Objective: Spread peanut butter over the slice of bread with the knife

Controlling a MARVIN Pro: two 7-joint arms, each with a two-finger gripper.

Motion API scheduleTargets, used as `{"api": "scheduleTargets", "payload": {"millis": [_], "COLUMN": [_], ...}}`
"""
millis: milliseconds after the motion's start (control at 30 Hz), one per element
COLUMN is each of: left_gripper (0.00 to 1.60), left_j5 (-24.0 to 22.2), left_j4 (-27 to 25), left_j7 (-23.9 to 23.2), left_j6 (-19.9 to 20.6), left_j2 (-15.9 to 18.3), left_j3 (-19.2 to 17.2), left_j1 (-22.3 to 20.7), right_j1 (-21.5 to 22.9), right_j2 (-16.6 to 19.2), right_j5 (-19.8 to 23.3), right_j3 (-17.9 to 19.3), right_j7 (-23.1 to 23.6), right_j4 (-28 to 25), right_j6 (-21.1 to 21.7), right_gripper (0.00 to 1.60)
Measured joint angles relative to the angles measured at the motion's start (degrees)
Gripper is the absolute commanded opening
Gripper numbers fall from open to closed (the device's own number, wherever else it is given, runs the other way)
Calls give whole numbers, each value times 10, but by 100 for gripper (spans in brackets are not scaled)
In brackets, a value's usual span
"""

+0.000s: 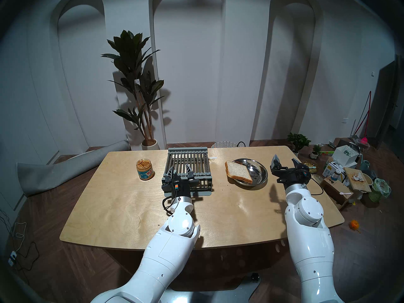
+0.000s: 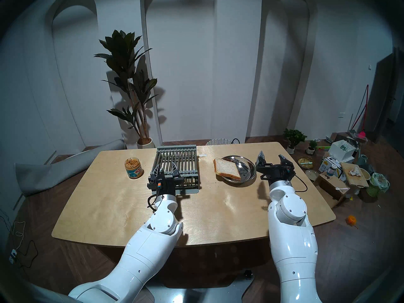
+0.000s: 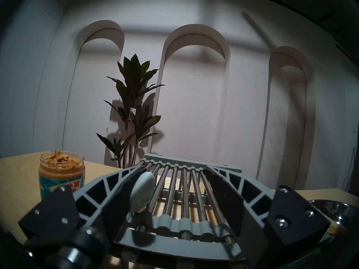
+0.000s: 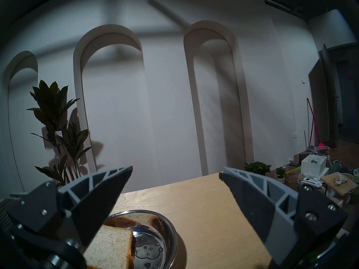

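The knife's pale blue handle [image 3: 141,193] stands up from the front of the grey slatted rack [image 1: 188,158]; its blade is hidden. My left gripper [image 1: 181,169] is open over the rack's front edge. In the left wrist view the handle lies between the jaws [image 3: 174,168], close to the left finger. The open peanut butter jar [image 1: 145,169] stands left of the rack. The slice of bread [image 1: 238,171] leans over the left rim of a metal plate [image 1: 261,171]. My right gripper [image 1: 285,160] is open and empty, right of the plate.
The wooden table [image 1: 131,208] has bare surface in front of the rack and plate. A potted plant [image 1: 137,88] stands behind the table. Boxes and clutter [image 1: 345,171] lie on the floor at the right.
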Motion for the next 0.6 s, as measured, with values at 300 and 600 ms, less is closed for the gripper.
{"api": "scheduleTargets", "payload": {"millis": [300, 600], "left_gripper": [87, 5], "left_j5": [-12, -23], "left_j4": [1, 6], "left_j7": [-4, -8], "left_j6": [11, 23], "left_j2": [2, 4], "left_j3": [0, 0], "left_j1": [-4, -12], "right_j1": [-10, -19], "right_j2": [-3, -8], "right_j5": [10, 25], "right_j3": [3, 8], "right_j7": [1, 6], "right_j4": [-13, -32], "right_j6": [0, 4], "right_gripper": [160, 160]}}
